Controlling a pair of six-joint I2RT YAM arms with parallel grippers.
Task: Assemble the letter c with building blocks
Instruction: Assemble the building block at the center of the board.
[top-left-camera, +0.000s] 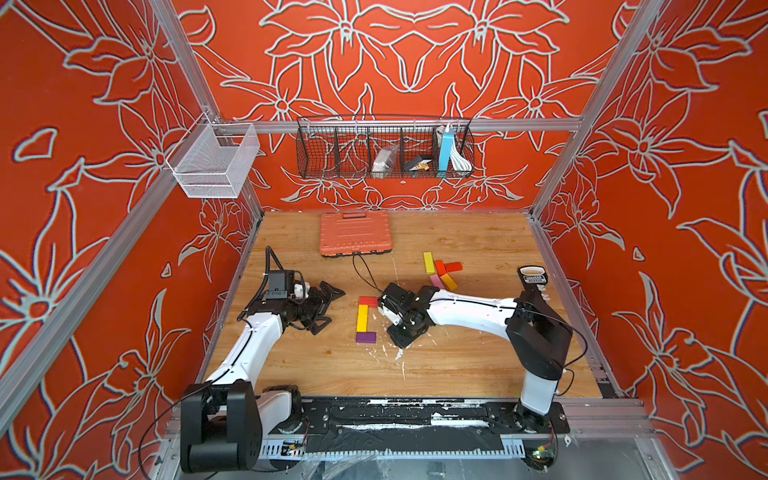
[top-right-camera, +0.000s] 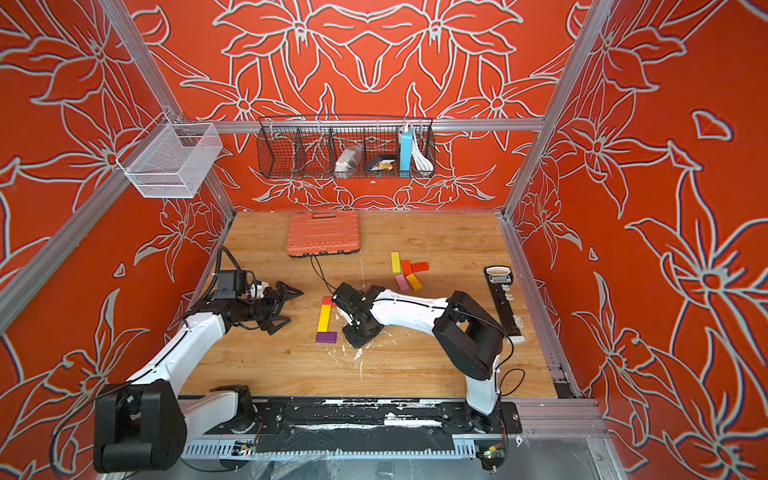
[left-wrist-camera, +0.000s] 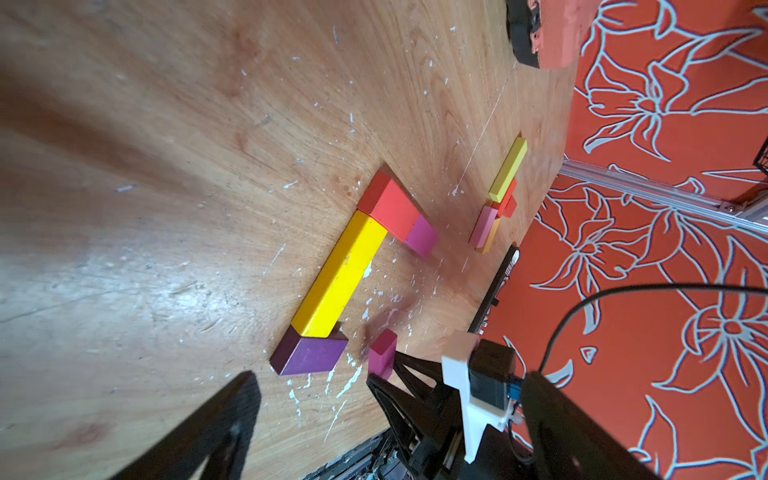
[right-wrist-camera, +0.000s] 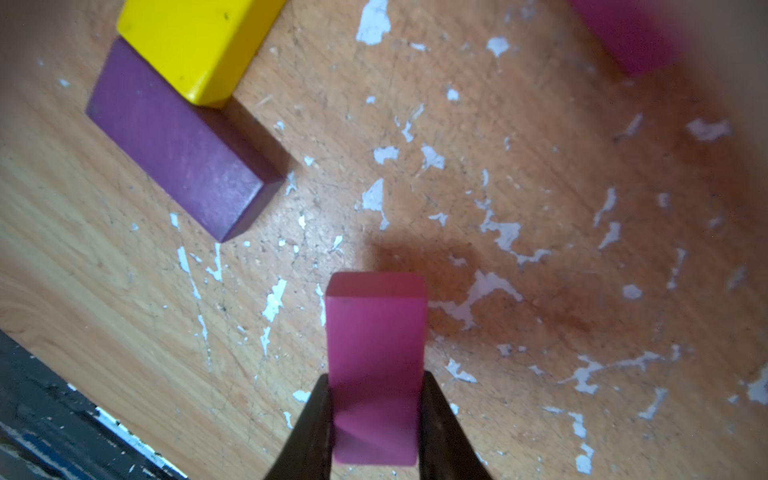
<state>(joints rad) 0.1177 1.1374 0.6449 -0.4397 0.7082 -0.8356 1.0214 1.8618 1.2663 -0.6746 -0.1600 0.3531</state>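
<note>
Jaws of the left gripper (top-left-camera: 334, 306) stand wide and empty, beside the letter. Next comes the half-made C: red block (top-left-camera: 368, 300), long yellow block (top-left-camera: 362, 318), purple block (top-left-camera: 366, 337). Then the right gripper (right-wrist-camera: 376, 376) pinches a magenta block (right-wrist-camera: 376, 332) near the purple one, not touching it. I think it should go down flat, its end against the purple end, in one line, before release. Further right lie spare blocks (top-left-camera: 441, 270). At the edge a black tool (top-left-camera: 533, 277) carries a label, too small to read.
</note>
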